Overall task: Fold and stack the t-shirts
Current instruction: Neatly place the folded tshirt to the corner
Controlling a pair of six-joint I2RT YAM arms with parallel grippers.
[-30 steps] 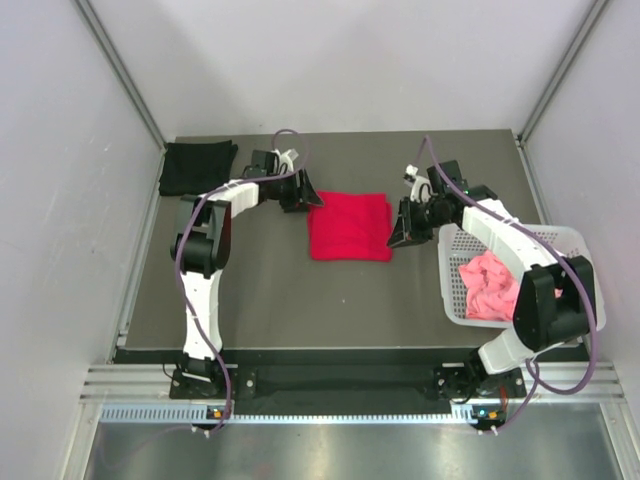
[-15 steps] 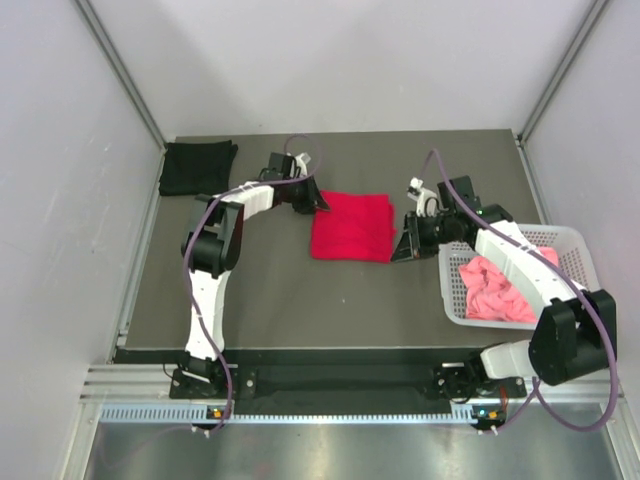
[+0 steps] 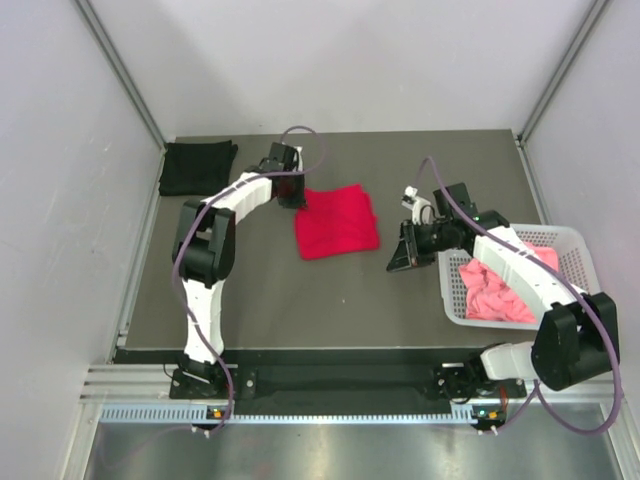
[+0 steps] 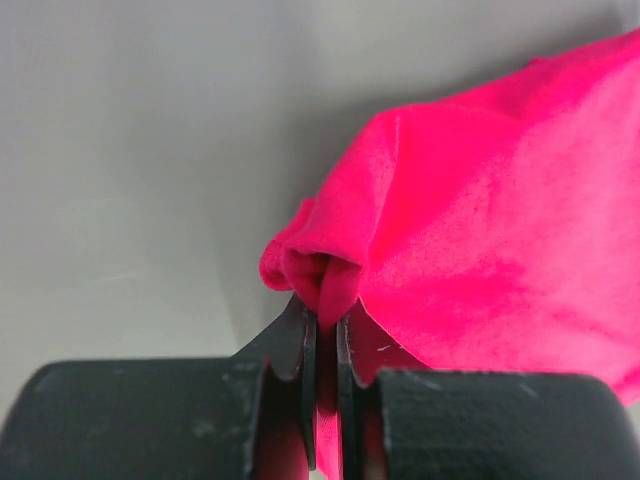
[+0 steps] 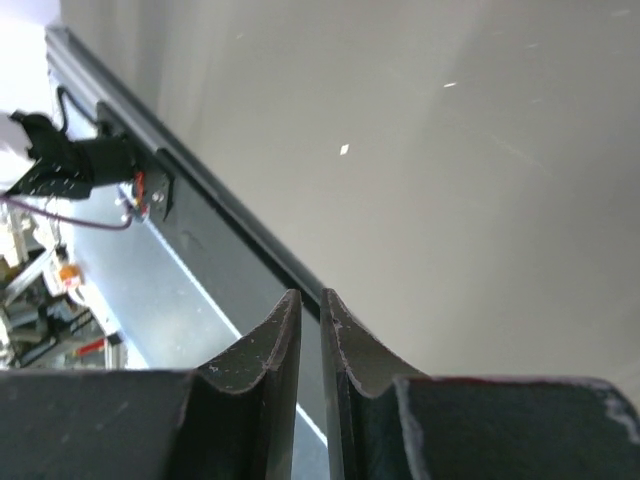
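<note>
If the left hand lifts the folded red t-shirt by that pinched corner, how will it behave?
Probably floppy: the red t-shirt bunches into soft creases where the left hand pinches it. Likely to unfold and drape, since only one corner is held.

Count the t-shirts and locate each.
3. The red t-shirt lies mid-table, its corner pinched by the left gripper; the black t-shirt sits folded at the far left corner; the pink t-shirt is crumpled in the white basket, which may hide more.

I see bright, even light from overhead, with only soft shadows on the table. On my left wrist camera the red t-shirt looks oversaturated and slightly blurred.
</note>
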